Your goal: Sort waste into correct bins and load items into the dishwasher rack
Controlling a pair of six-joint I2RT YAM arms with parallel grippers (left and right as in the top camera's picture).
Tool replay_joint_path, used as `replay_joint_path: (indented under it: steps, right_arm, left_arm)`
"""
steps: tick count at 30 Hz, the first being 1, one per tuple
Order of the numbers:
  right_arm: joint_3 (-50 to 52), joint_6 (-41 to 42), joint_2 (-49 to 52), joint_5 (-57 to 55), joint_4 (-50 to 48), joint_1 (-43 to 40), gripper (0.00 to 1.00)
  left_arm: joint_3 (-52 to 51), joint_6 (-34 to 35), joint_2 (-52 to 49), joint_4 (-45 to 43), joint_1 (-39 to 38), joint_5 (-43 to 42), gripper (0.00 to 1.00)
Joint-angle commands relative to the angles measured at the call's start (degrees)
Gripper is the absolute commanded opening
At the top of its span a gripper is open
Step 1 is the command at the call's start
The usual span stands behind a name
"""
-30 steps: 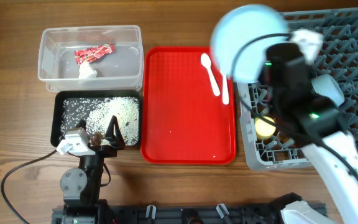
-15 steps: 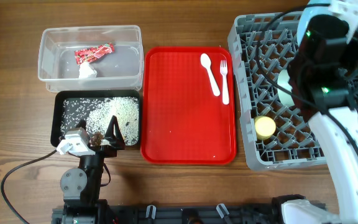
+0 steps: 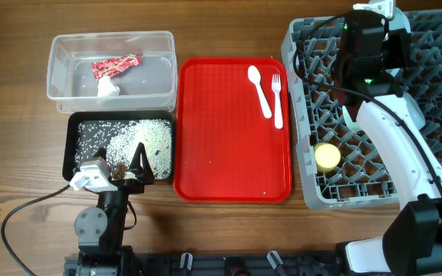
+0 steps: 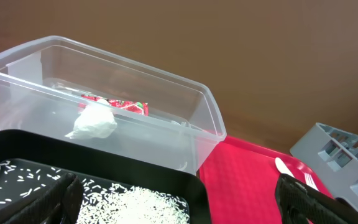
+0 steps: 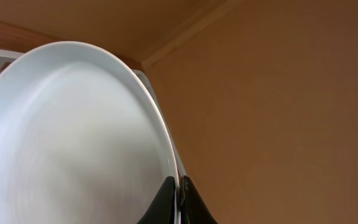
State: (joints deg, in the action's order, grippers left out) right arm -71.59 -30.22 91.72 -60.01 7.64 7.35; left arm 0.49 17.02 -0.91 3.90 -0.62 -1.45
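Right gripper (image 5: 178, 190), pinched on the pale blue round plate (image 5: 73, 137), should seat it upright between pegs of the large grey plastic rack (image 3: 440, 73).

A clear tub (image 4: 205, 99) holds a red wrapper (image 4: 120, 105) and a white tissue (image 4: 95, 122). Just in front, a black tray (image 4: 98, 172) carries rice (image 4: 143, 202). Rightward, a red tray (image 4: 241, 177) bears a spoon (image 4: 283, 165) and fork (image 4: 309, 181), beside a grey rack (image 4: 344, 149)

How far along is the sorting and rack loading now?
Done: wrapper and tissue lie in the clear tub, rice in the black tray, yellow cup in the rack. In hand: the right gripper pinches the plate by its rim. Remaining: spoon and fork on the red tray.
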Motion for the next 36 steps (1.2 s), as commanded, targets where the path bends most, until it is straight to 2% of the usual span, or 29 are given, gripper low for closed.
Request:
replay_joint_path:
  steps: [1, 7, 9, 11, 23, 25, 28, 29, 32, 36]
  right_arm:
    - [0.0, 3.9, -0.4, 0.3, 0.0, 1.1, 0.04]
    - [0.0, 4.4, -3.8, 5.7, 0.7, 3.5, 0.04]
    - [0.0, 1.8, -4.3, 6.1, 1.9, 4.2, 0.04]
    - [0.0, -0.3, -4.0, 6.1, 4.7, 4.3, 0.04]
    - [0.0, 0.2, -2.1, 11.4, 9.8, 4.3, 0.04]
    - [0.0, 0.2, -2.1, 11.4, 9.8, 4.3, 0.13]
    - [0.0, 0.4, -2.1, 11.4, 9.8, 4.5, 0.41]
    - [0.0, 0.4, -2.1, 11.1, 9.8, 4.7, 0.46]
    - [0.0, 0.4, -2.2, 8.9, 8.9, 5.9, 0.51]
    - [0.0, 0.2, -2.8, 5.7, 6.4, 8.0, 0.51]
  left_arm:
    - [-0.2, -0.1, 0.1, 0.4, 0.4, -0.5, 1.0]
    - [-0.2, -0.1, 0.1, 0.4, 0.4, -0.5, 1.0]
    - [-0.2, -0.1, 0.1, 0.4, 0.4, -0.5, 1.0]
    - [-0.2, -0.1, 0.1, 0.4, 0.4, -0.5, 1.0]
    - [-0.2, -0.1, 0.1, 0.4, 0.4, -0.5, 1.0]
    - [-0.2, -0.1, 0.1, 0.4, 0.4, -0.5, 1.0]
    - [-0.2, -0.1, 0.1, 0.4, 0.4, -0.5, 1.0]
    - [-0.2, -0.1, 0.1, 0.4, 0.4, -0.5, 1.0]
    - [-0.2, -0.1, 0.1, 0.4, 0.4, -0.5, 1.0]
    - [-0.2, -0.1, 0.1, 0.4, 0.4, -0.5, 1.0]
